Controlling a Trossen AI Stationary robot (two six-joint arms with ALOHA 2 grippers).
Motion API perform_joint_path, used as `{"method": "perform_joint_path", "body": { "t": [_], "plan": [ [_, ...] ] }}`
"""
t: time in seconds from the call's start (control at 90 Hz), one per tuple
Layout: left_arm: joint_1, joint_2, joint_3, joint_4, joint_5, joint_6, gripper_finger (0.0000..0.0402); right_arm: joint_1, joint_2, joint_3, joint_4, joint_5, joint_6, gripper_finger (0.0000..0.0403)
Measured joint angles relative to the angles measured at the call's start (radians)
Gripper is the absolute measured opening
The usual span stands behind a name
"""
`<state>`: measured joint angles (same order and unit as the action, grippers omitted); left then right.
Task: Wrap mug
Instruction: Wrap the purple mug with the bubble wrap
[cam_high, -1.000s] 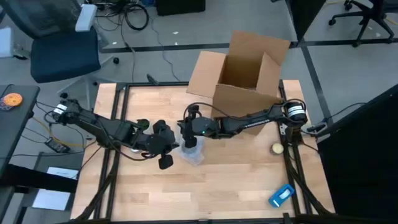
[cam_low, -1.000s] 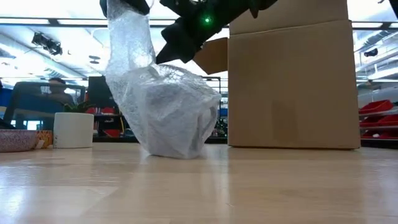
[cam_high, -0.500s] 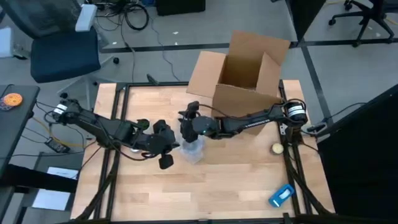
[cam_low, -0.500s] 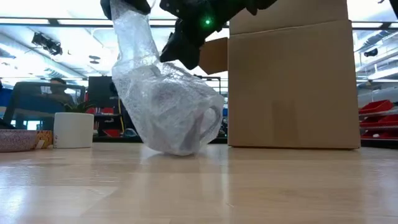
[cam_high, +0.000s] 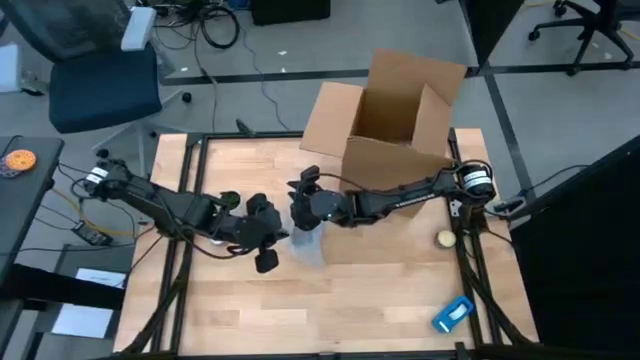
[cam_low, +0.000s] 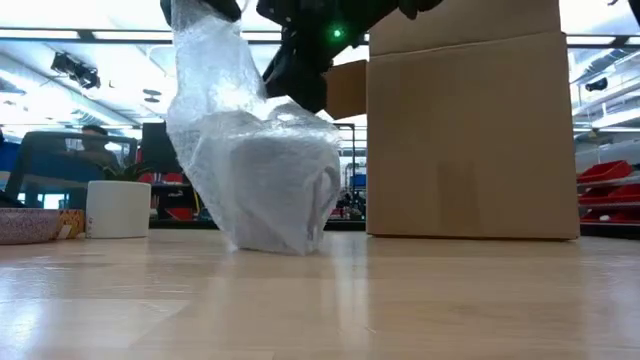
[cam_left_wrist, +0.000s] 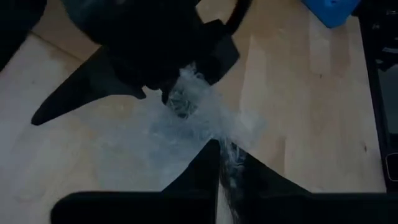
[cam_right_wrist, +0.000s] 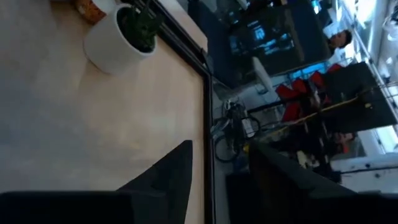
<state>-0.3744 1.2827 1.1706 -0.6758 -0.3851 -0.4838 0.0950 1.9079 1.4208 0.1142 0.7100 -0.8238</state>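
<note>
The left jaws (cam_left_wrist: 225, 167) are closed on a gathered tail of bubble wrap (cam_left_wrist: 205, 121), the two dark fingers pinched together with the film drawn taut between them. The right jaws (cam_high: 305, 196) sit beside the bundle; whether they stand open or closed cannot be told, since the right wrist view looks past its fingers to the desk edge and the room only. Between the two grippers, near the middle of the desk (cam_high: 380, 290), the mug (cam_low: 285, 190) stands base-down and fully sheathed in bubble wrap, its pale body and handle showing faintly through the film in the low view. One long tail of wrap rises from the bundle toward the left jaws. In the inspector's judgement the covering is largely complete: no bare mug surface is visible. What remains is securing or tucking the loose tail, and, possibly, transfer to the open cardboard box (cam_high: 395, 115) standing just behind the bundle.
</note>
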Motion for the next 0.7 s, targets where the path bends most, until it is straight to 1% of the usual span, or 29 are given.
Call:
{"method": "perform_joint_path", "body": {
  "t": [0.244, 0.4, 0.456, 0.622, 0.7],
  "plan": [
    [0.000, 0.000, 0.000, -0.002, -0.002, -0.015, 0.0000, -0.005, -0.040, 0.000, 0.012, 0.026, -0.007, 0.0128],
    [0.000, 0.000, 0.000, -0.003, -0.003, -0.018, 0.0000, 0.039, -0.112, 0.000, 0.000, 0.047, 0.021, 0.0128],
    [0.000, -0.001, 0.000, -0.003, -0.003, -0.018, 0.0000, 0.065, -0.148, 0.000, -0.020, 0.047, 0.065, 0.0128],
    [0.000, -0.001, 0.000, -0.003, -0.003, -0.019, 0.0000, 0.168, -0.253, 0.000, -0.208, 0.042, 0.283, 0.0127],
    [0.000, -0.001, 0.000, -0.003, -0.003, -0.019, 0.0000, 0.225, -0.291, 0.000, -0.265, -0.031, 0.413, 0.0126]
  ]
}}
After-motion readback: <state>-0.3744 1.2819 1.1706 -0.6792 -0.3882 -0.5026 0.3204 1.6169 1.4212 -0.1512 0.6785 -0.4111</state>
